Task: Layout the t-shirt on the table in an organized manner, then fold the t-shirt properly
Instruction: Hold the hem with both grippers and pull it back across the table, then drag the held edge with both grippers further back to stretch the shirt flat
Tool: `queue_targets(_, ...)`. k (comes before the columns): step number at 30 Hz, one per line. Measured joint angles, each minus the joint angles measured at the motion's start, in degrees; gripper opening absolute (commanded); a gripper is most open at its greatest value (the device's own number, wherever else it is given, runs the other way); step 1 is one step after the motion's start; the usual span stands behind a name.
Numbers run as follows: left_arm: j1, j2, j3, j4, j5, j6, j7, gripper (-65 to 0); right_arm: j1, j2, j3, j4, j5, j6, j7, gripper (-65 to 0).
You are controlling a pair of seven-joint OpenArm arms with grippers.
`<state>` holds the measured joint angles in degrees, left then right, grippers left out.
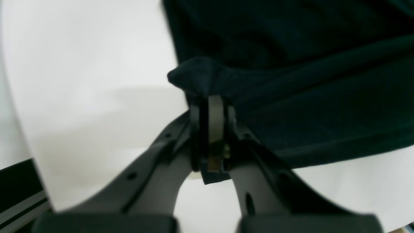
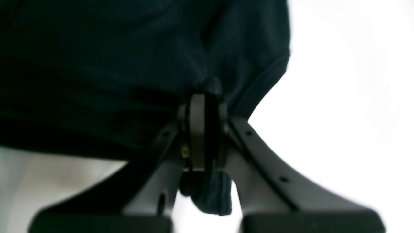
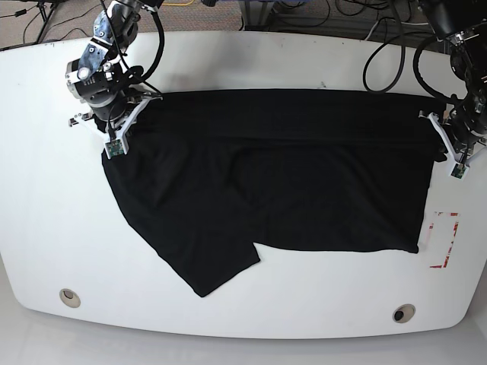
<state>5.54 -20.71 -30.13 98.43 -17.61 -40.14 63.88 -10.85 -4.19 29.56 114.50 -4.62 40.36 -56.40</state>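
Observation:
The black t-shirt (image 3: 274,175) lies spread across the white table (image 3: 228,61), its upper edge pulled into a straight band between the two arms. At the right end of that band my left gripper (image 3: 445,125) is shut on a bunched corner of the t-shirt (image 1: 307,81), which sticks out past the closed gripper (image 1: 212,97). At the left end my right gripper (image 3: 133,106) is shut on the t-shirt (image 2: 113,64); a tuft of cloth hangs behind the closed gripper (image 2: 203,95). A flap of fabric reaches toward the front left.
A red tape rectangle (image 3: 445,239) marks the table at the right, just beyond the shirt's edge. Two round metal grommets (image 3: 70,297) (image 3: 403,312) sit near the front edge. Cables run behind the table's far edge.

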Motion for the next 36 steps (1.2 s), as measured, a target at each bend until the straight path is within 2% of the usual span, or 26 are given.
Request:
queue_targets(24, 3.6, -1.9, 1.9, -2.7, 0.1, 0.0, 0.0, -64.7, -9.2, -0.3, 0.0, 0.3, 0.3, 0.1, -0.2, -64.2)
queue_targets(30, 3.6, -3.3, 3.4, -4.3, 0.0, 0.0, -2.7, -64.7, -10.6, -0.3, 0.0, 0.3, 0.3, 0.1, 0.2, -64.2)
queue_targets(36, 3.0, -3.4, 3.6, -4.3, 0.0, 0.0, -2.6, -64.7, -11.1, 0.0, 0.0, 0.3, 0.4, 0.1, 0.2, -64.2)
